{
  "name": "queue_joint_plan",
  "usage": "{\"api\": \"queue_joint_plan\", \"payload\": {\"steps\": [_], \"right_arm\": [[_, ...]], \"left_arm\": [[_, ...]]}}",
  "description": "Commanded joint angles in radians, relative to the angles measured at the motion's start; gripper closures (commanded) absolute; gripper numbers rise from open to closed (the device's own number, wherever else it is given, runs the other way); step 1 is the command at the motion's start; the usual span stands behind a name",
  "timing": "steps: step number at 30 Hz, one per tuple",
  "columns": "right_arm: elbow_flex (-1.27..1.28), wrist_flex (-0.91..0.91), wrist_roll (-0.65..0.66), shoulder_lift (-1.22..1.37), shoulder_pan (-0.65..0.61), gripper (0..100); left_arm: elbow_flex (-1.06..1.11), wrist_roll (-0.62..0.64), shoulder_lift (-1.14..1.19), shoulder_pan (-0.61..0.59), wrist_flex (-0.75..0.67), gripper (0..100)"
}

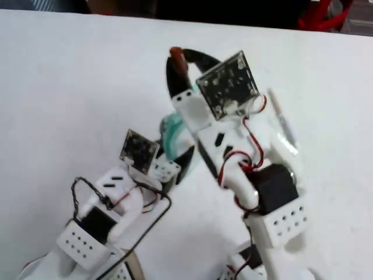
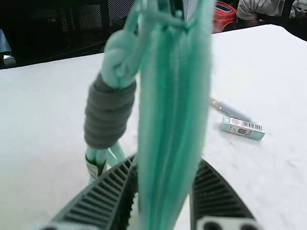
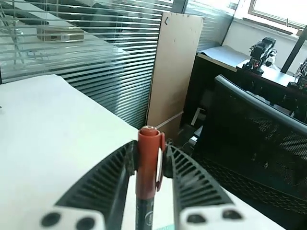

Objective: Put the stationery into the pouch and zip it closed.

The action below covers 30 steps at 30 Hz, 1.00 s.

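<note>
Teal fabric pouch (image 2: pixel 172 120) hangs upright between the ribbed black fingers (image 2: pixel 211 187) of the left gripper (image 2: pixel 165 163), which is closed down to the thickness of the cloth and grips its lower edge. A grey ribbed cylinder (image 2: pixel 108 117) dangles beside the pouch on a pale teal cord. In the high view the pouch (image 1: pixel 171 129) sits lifted above the white table (image 1: pixel 70 87), between the two arms. The right gripper (image 3: pixel 150 145) is narrowed to a slim gap and pinches a black-barrelled pen with a red cap (image 3: pixel 147 163), the cap poking out just past the fingertips. From above, that gripper (image 1: pixel 178 64) holds the pen (image 1: pixel 176 57) in the air, right at the pouch. Farther off on the table lies a small teal box with a white label (image 2: pixel 242 128), and just beside it a slim pale stick (image 2: pixel 228 109), too blurred to name.
</note>
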Motion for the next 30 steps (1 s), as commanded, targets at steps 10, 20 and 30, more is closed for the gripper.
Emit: {"api": "queue_joint_plan", "payload": {"steps": [10, 20, 30], "right_arm": [[0.005, 0.047, 0.003, -0.024, 0.012, 97.7], [0.008, 0.081, 0.006, -0.031, 0.028, 87.5], [0.005, 0.081, 0.005, -0.033, 0.031, 87.5]], "left_arm": [[0.0, -0.011, -0.005, -0.008, -0.02, 84], [0.0, -0.011, -0.005, -0.008, -0.02, 84], [0.0, -0.011, -0.004, -0.008, -0.02, 84]]}}
